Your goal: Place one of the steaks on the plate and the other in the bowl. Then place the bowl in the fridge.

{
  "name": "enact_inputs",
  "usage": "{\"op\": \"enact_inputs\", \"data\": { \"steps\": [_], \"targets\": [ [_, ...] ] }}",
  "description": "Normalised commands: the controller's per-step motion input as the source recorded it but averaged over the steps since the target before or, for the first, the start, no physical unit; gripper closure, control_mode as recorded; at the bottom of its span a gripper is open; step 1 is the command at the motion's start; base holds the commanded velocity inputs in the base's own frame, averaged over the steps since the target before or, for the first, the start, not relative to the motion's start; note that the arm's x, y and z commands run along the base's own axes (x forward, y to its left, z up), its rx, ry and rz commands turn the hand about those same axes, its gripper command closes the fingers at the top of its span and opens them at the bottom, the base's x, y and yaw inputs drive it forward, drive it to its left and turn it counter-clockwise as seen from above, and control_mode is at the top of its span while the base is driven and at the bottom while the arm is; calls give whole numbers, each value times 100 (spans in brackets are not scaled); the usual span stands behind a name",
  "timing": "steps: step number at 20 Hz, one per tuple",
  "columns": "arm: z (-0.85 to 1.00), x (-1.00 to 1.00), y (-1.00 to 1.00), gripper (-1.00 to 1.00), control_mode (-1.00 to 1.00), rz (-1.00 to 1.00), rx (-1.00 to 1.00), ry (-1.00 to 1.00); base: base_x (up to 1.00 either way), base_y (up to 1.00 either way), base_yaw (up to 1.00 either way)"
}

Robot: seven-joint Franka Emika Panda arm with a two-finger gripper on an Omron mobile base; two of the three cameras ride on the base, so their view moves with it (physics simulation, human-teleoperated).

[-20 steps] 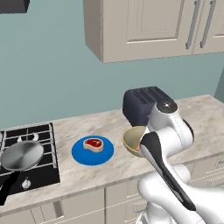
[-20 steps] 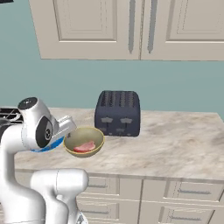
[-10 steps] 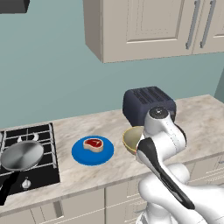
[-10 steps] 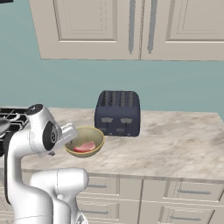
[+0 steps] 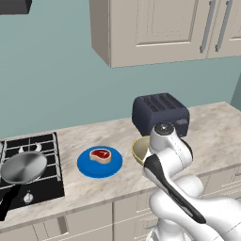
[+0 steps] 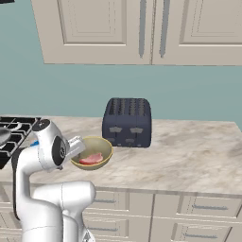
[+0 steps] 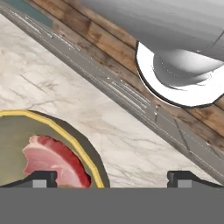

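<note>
End effector (image 7: pixel 111 178) hangs spread wide over bowl (image 7: pixel 52 151) rim.

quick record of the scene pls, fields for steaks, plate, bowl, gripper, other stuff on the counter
steak one: red with a pale rim, lying on the plate
steak two: pink, lying in the bowl
plate: blue, on the counter beside the stove
bowl: olive, on the counter in front of the toaster
gripper: open, over the bowl's rim, holding nothing
toaster: dark, behind the bowl
pan: grey, on the stove
</note>
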Motion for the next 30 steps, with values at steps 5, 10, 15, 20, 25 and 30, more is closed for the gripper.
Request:
{"op": "enact_inputs", "data": {
  "steps": [5,10,15,20,25,30],
  "targets": [
    [-39,15,-4,-100,-100,4,0,-9,0,0,0],
    [-42,5,0,-100,-100,0,-4,-1,0,0,0],
    [-77,9,0,-100,-100,0,-14,-10,0,0,0],
    [-73,12,-1,-100,-100,0,-9,-13,0,0,0],
    [-80,7,-14,-100,-100,0,-4,-11,0,0,0],
    [-80,19,-29,-100,-100,0,-4,-7,0,0,0]
  ]
}}
